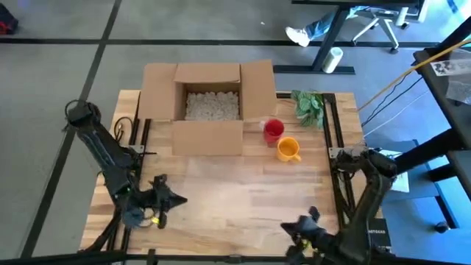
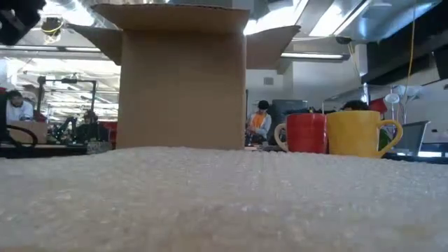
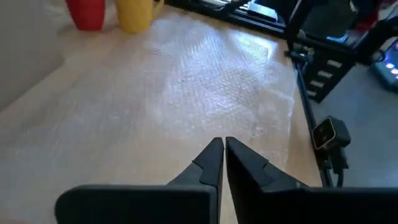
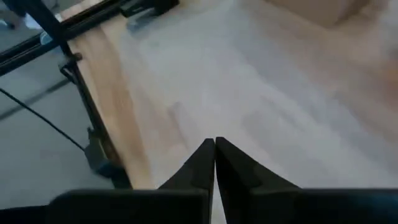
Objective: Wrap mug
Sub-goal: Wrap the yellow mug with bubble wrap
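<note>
Wooden tabletop [image 1: 221, 221]: open cardboard box [image 1: 208, 103] of white packing fill at the far edge; red mug [image 1: 273, 129] and yellow mug [image 1: 288, 149] upright just beside its right corner, near each other; green plant sprig [image 1: 308, 103] beyond them; clear bubble wrap sheet [image 3: 211, 81] spread flat over the middle. Left hand [image 1: 175, 197], fingers closed on nothing, over the near-left area. Right hand [image 1: 288, 227], fingers closed and empty, at the near-right edge, well apart from both mugs.
</note>
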Tool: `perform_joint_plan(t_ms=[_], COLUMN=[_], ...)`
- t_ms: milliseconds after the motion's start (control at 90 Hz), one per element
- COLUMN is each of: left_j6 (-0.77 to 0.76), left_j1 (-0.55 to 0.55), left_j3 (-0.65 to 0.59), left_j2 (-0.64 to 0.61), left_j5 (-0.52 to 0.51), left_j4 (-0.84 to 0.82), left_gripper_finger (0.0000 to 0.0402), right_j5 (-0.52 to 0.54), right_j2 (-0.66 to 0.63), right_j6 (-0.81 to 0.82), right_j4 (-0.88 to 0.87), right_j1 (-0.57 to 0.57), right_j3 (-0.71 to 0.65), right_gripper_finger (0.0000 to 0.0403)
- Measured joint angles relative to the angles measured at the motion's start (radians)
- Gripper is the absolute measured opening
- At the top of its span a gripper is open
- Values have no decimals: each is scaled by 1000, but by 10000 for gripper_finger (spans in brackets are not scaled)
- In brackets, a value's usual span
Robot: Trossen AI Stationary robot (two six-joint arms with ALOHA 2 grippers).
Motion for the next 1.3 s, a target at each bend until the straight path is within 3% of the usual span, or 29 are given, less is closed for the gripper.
perform_joint_plan(t_ms=[167,378,478,700,833,978,1156,1300], left_j6=[24,94,166,255,281,326,322,341], left_j1=[35,141,175,233,251,247,246,249], left_j3=[-126,-198,-200,-200,-200,-200,-200,-200], left_j2=[-54,-54,-54,-54,-53,-53,-53,-53], left_j5=[41,175,190,212,218,246,285,285], left_j4=[136,260,301,316,337,374,406,402], left_gripper_finger=[0,0,0,0,0,0,0,0], right_j5=[19,136,129,-16,-184,-357,-530,-564], right_j2=[-5,-135,-268,-639,-842,-991,-1035,-998], right_j6=[202,136,-53,-696,-926,-1033,-1065,-1084], right_j4=[15,288,483,792,794,737,610,417], right_j1=[40,-11,-75,-304,-457,-596,-711,-782], right_j3=[-160,-463,-626,-884,-956,-960,-948,-905], right_gripper_finger=[0,0,0,0,0,0,0,5])
